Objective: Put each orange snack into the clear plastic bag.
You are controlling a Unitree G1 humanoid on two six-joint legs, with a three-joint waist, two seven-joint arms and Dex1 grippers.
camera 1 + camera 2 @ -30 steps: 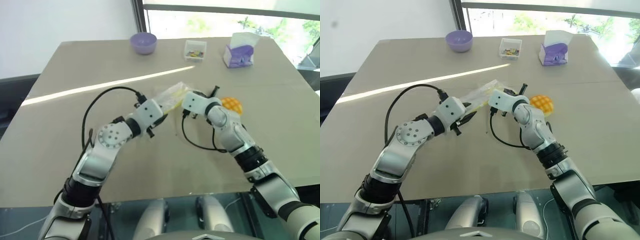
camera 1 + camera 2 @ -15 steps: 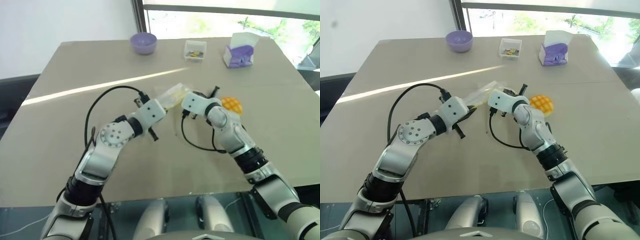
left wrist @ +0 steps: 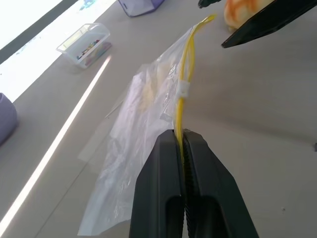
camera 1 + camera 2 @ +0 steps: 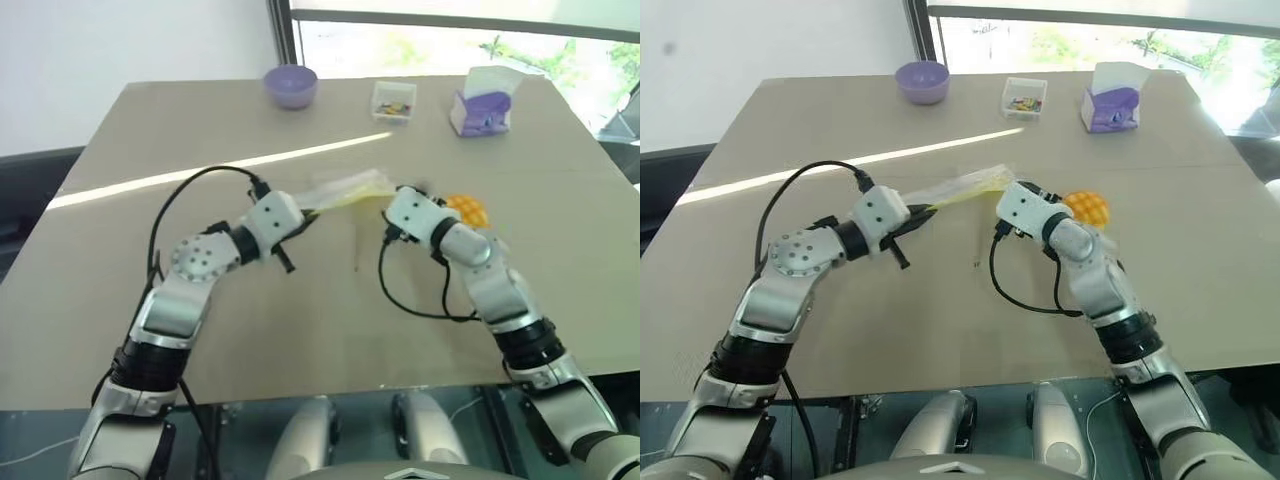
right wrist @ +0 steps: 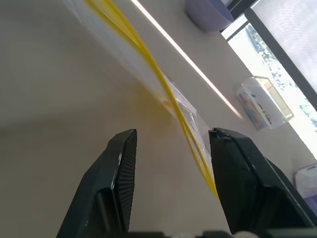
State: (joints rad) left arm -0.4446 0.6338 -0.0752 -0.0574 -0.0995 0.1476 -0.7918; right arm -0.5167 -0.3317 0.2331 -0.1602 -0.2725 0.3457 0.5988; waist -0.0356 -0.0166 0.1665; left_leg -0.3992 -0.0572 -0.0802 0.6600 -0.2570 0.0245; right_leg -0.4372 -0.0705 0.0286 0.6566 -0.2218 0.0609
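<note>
The left gripper (image 3: pixel 183 144) is pinched tight on the yellow strip of the crinkly clear plastic bag (image 3: pixel 143 124). The right gripper (image 5: pixel 171 144), fingers apart, sits beside the bag, near the round orange snack (image 4: pixel 466 209).

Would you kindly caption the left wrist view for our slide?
Left gripper shut on the clear plastic bag at its yellow strip, orange snack beyond.

The snack (image 4: pixel 466 211) is partly hidden behind the right arm in the eye views, and the top edge of the left wrist view cuts it off. The bowl (image 5: pixel 208 12) is cut by the picture edge in both wrist views. The bits inside the box (image 4: pixel 1024 98) are too small to tell.
</note>
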